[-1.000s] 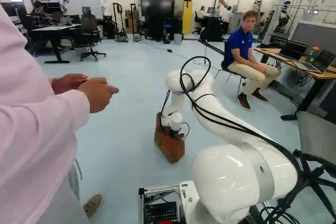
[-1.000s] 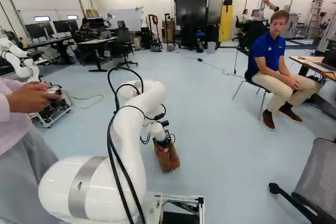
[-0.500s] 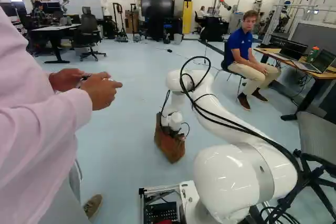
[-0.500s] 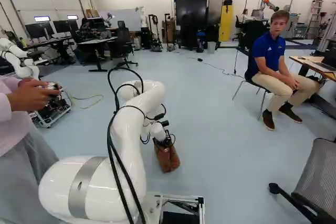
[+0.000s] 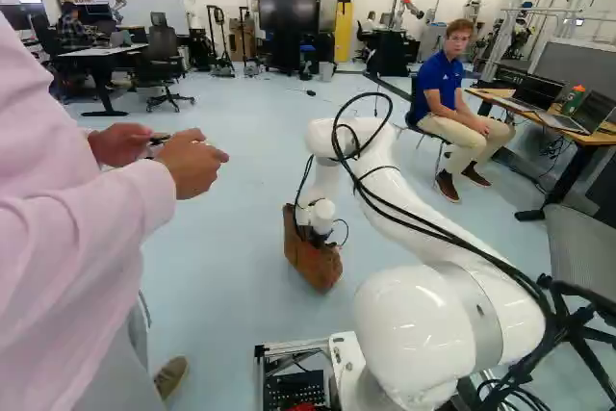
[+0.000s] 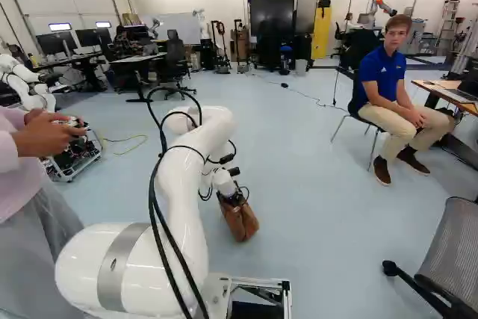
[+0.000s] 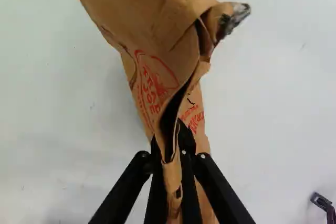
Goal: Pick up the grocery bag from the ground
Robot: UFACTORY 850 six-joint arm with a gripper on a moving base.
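Floor [image 5: 226, 267] fills the middle of both base views. My arm [image 5: 419, 320] comes up from lower right in the left base view, wrist reaching down near centre. Person [image 5: 67, 190] close on the left side of that view, so I'd keep any swing away from there.

Paper grocery bag [image 5: 313, 262] is just below centre in the left base view, slightly tilted, right under the wrist. Can't tell if its base touches the floor.

Gripper [image 7: 170, 140] is clamped on the bag: both fingers press folded paper at the mouth from two sides. Mouth gapes ahead of the pinch, so I read it as an upper-edge hold, not a full-width one.

Step in hand: grasp made, lift is the job. Next: slow, straight up, fingers kept tight, no sideways pull until it's well clear. Risks: paper tearing at the pinch, slipping out, or the bag swinging on that narrow hold.
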